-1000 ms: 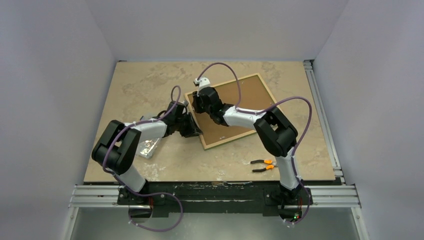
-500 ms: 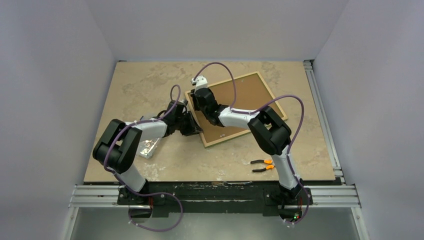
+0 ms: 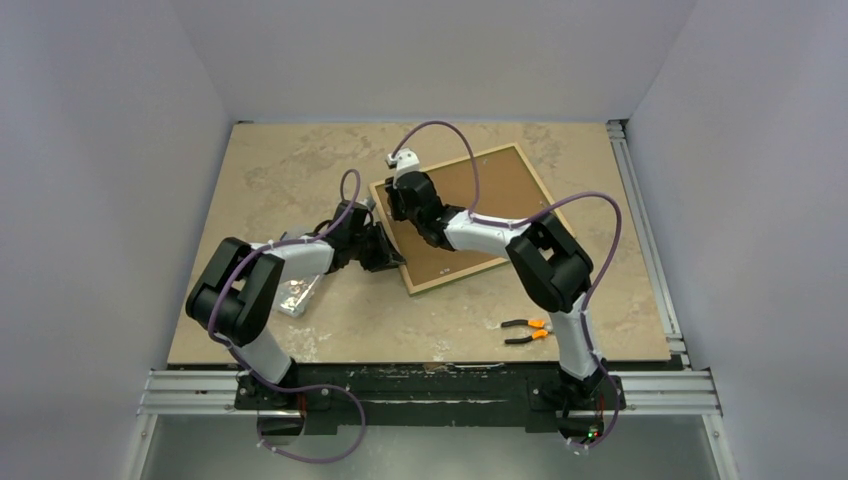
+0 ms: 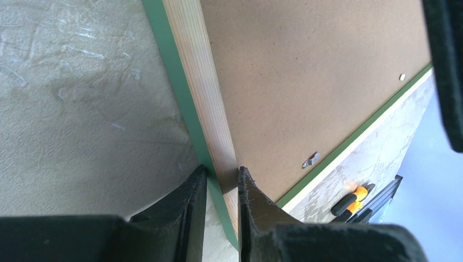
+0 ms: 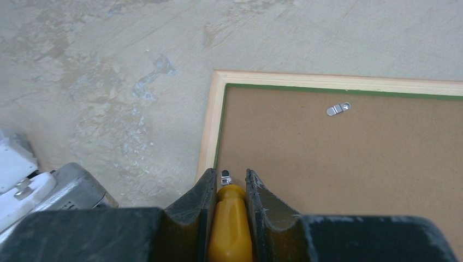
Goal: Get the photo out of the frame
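Left gripper (image 4: 221, 180): jaws clamped on the wooden rail of the frame (image 4: 201, 93), one finger on the green outer side, one on the inner.

Right gripper (image 5: 229, 181): jaws closed on a yellow-handled tool (image 5: 232, 221), whose end sits at a small metal clip (image 5: 225, 176) by the frame's rail.

The frame lies face down on the table (image 3: 290, 170), angled. The photo (image 3: 505, 190) sits inside it, and only the frame's plain brown back is visible to us.

Only the wrist views show the grips. They also show a further turn clip (image 5: 338, 109) on the back. From above, the wrists hide only part of the frame's left edge, and the right forearm lies across the board.

Against a second ago, we find frame and grips unchanged. Half a second ago the right elbow stood further left; it is back out now.

Around: orange-handled pliers (image 3: 525, 332) lie near the table's front edge, well apart from the frame. A shiny clear object (image 3: 297, 295) lies under the left forearm.
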`<move>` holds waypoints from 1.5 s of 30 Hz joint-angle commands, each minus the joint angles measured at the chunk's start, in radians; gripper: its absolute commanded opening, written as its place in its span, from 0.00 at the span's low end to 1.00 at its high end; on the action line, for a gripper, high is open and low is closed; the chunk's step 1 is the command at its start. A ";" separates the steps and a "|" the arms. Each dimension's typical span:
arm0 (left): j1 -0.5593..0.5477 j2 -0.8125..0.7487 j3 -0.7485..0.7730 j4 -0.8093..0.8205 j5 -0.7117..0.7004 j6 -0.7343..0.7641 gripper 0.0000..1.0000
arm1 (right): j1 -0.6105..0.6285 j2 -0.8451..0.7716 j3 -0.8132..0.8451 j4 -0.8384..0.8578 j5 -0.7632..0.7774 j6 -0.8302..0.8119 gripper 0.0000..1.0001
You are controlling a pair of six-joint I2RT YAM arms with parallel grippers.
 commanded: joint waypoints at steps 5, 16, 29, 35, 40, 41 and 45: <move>-0.005 0.055 -0.021 -0.036 -0.039 0.039 0.00 | -0.007 -0.038 0.030 -0.011 -0.108 0.052 0.00; -0.005 0.070 -0.026 -0.017 -0.030 0.028 0.00 | -0.008 0.018 0.033 -0.036 -0.089 0.048 0.00; -0.004 0.065 -0.029 -0.019 -0.030 0.031 0.00 | -0.005 0.074 0.097 -0.135 0.115 -0.024 0.00; -0.002 0.080 -0.026 -0.005 -0.017 0.023 0.00 | -0.004 0.008 0.044 -0.080 -0.040 -0.036 0.00; -0.004 0.072 -0.034 -0.002 -0.013 0.021 0.00 | -0.006 0.026 0.050 -0.021 -0.194 -0.010 0.00; -0.004 0.067 -0.036 -0.004 -0.016 0.024 0.00 | -0.006 0.027 0.047 -0.012 -0.209 -0.007 0.00; -0.001 0.062 -0.035 -0.008 -0.014 0.028 0.00 | -0.006 0.034 0.054 -0.046 -0.175 -0.004 0.00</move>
